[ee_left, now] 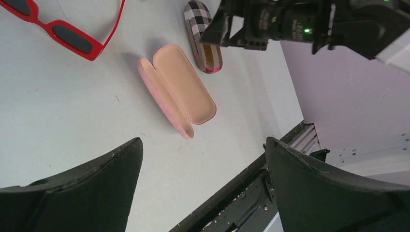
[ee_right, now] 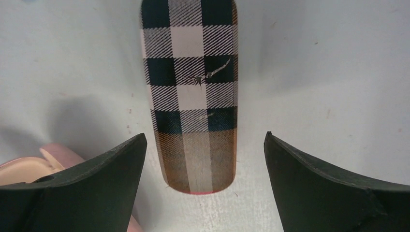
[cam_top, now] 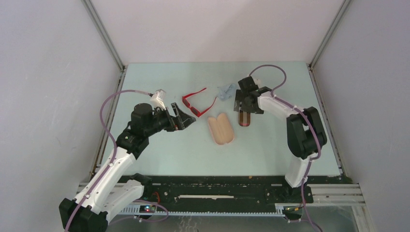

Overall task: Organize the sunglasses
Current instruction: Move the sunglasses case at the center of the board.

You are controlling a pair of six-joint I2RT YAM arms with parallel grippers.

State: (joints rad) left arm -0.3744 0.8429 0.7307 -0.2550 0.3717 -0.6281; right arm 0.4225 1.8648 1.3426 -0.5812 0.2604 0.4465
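Note:
The red-framed sunglasses [cam_top: 198, 104] lie unfolded on the table, left of centre; the left wrist view shows the sunglasses [ee_left: 63, 34] at its top left. My left gripper [cam_top: 187, 117] hovers just below and left of them, open and empty [ee_left: 203, 150]. My right gripper [cam_top: 243, 108] hangs over a shut plaid case [cam_top: 244, 119]. In the right wrist view this gripper [ee_right: 205, 134] stands open, its jaws wide on either side of the plaid case's [ee_right: 193, 96] near end without touching it.
A pink case [cam_top: 221, 129] lies open between the two grippers, also in the left wrist view [ee_left: 181, 89]. A crumpled pale blue cloth [cam_top: 225, 91] sits to the right of the sunglasses. The black front rail [cam_top: 217, 183] borders the near edge.

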